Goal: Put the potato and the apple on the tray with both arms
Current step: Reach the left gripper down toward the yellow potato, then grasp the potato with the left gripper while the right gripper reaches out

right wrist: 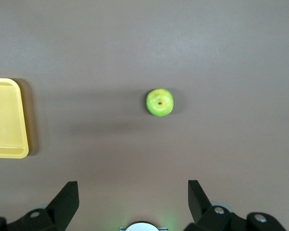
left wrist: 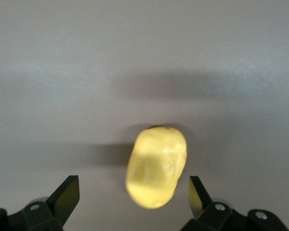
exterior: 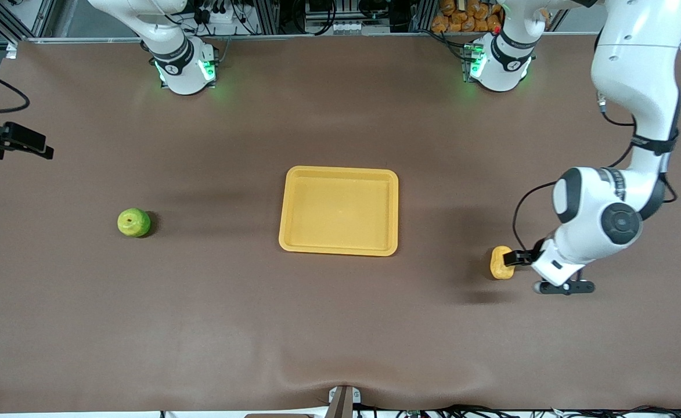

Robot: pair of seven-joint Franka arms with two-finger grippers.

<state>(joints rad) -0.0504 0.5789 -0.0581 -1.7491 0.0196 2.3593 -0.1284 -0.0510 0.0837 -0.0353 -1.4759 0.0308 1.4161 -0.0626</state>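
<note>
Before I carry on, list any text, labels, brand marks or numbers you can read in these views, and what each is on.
No text can be read in any view.
Black bands on the two white robot arm bases: small white marks, too small to read.
Shallow rectangular yellow-orange plastic tray: no marking.
Oblong yellow-tan potato and round green apple: no labels or stickers.
Brown table cover: plain.

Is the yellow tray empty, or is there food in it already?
Empty. The tray shows only bare yellow floor. The apple and the potato both sit on the table outside it.
</note>
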